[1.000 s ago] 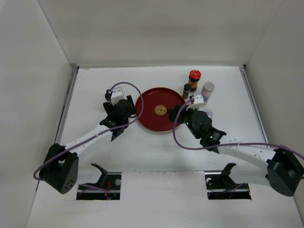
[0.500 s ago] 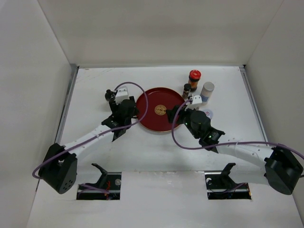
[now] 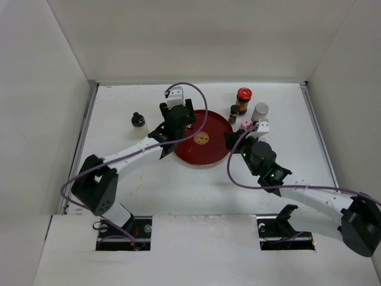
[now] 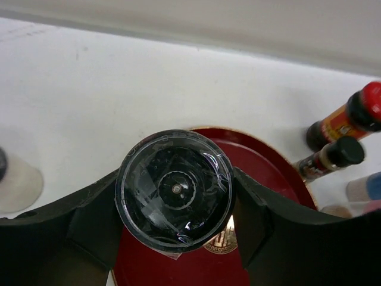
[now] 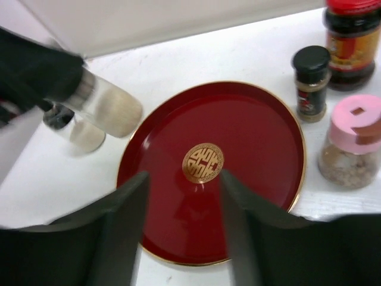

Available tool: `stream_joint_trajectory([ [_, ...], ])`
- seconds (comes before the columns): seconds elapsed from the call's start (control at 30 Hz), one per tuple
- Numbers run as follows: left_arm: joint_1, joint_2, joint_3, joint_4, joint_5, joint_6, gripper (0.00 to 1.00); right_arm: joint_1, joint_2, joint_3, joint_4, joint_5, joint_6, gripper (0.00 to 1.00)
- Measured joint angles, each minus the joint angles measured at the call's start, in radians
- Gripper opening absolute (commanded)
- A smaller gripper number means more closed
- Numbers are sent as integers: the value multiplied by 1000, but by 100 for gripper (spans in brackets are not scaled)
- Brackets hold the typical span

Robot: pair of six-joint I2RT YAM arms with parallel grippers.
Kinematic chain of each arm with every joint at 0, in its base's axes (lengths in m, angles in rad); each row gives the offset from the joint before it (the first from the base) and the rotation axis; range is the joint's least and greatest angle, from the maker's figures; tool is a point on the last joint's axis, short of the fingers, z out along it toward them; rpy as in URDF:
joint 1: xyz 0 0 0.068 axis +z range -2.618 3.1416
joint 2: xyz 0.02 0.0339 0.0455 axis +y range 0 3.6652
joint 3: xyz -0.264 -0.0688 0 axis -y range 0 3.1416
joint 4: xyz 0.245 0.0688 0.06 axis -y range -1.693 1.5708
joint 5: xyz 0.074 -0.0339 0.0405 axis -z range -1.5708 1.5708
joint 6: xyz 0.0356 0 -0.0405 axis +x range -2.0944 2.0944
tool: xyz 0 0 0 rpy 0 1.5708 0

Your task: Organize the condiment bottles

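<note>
Left hand point(image 3: 177, 122): clamped on the pale black-capped jar point(image 4: 174, 189), one finger pressed on each side of its body. The jar sits over the left rim of the red tray point(image 5: 250, 137). The right wrist view is blurred there, but the jar's base does not touch the tray.

Right hand point(image 5: 181, 229): fingers apart, nothing between them, poised over the near right part of the tray.

On the tabletop point(image 3: 119, 95), just right of the tray:
- red-capped bottle point(image 5: 351, 42), farthest back
- black-capped shaker point(image 5: 311, 83)
- pink-capped jar point(image 5: 356, 140), nearest the right hand
- white-capped bottle point(image 3: 259, 111), beside these three

All four stand upright. A pale bottle point(image 3: 138, 124) with a black cap stands alone left of the tray.
</note>
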Motion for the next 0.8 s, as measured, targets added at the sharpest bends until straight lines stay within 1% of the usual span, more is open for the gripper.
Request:
stream_joint_trajectory([
  [0.03,5,45,11,11,11,2,32,-9,-11,-8,3,6,7,33],
  [0.07,8,88,21,19,23,4,32,-18,-19,-16,8,10,19,28],
  [0.13,17,159,35,26,44,10,32,-31,-29,-20,9,16,32,27],
  [0.17,22,191,42,28,54,13,32,-35,-30,-21,10,19,39,29],
  [0.23,29,239,55,31,70,18,32,-36,-29,-21,9,21,44,36],
  [0.27,33,259,62,35,75,23,32,-36,-28,-21,10,20,48,39],
  [0.37,39,294,76,53,84,32,32,-36,-22,-21,11,20,50,47],
  [0.43,44,305,82,72,87,38,35,-36,-14,-21,11,20,51,51],
  [0.5,46,312,85,90,89,42,40,-36,-10,-21,11,20,52,55],
  [0.6,52,327,87,119,90,46,51,-36,-10,-21,12,20,52,58],
  [0.67,52,339,87,127,90,47,61,-36,-10,-21,12,20,52,59],
  [0.77,52,349,86,138,90,49,80,-36,-10,-21,12,20,52,62],
  [0.8,52,349,86,147,88,50,84,-36,-10,-21,12,20,52,62],
])
